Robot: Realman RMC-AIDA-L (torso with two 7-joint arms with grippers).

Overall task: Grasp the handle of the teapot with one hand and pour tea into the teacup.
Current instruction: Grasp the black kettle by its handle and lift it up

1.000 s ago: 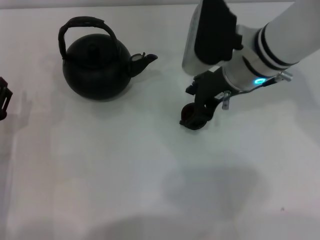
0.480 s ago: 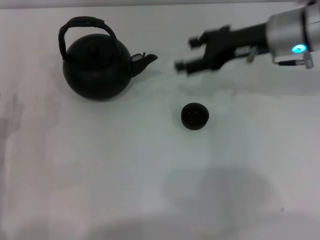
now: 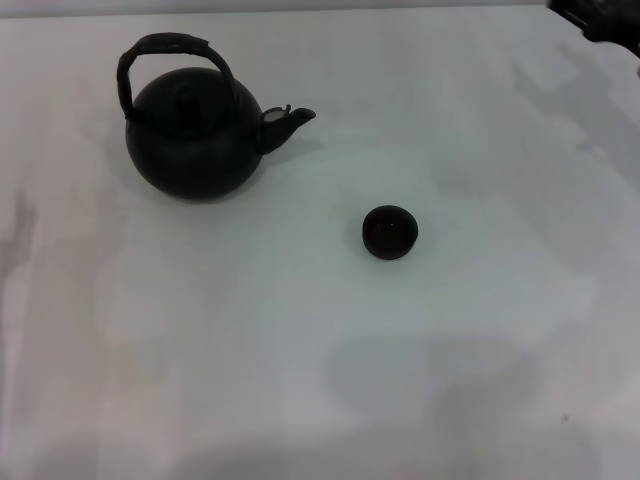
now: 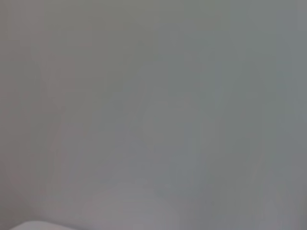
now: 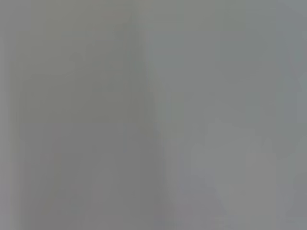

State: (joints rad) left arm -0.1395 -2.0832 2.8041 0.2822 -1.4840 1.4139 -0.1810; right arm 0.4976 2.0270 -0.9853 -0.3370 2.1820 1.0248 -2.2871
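Observation:
The matte black teapot (image 3: pixel 195 135) stands upright at the back left of the white table, its short spout (image 3: pixel 290 121) pointing right. Its dark arched handle (image 3: pixel 165 55) rises over the lid. The small dark teacup (image 3: pixel 389 232) stands alone near the middle, to the right of and nearer than the spout. Only a dark tip of my right gripper (image 3: pixel 603 18) shows, at the top right corner, far from both. My left gripper is out of view. Both wrist views show only plain grey surface.
The white table (image 3: pixel 300 350) carries only soft shadows in front and at the right.
My right gripper has let go of the teacup and pulled back up and to the right, almost out of view. My left gripper has left the left edge.

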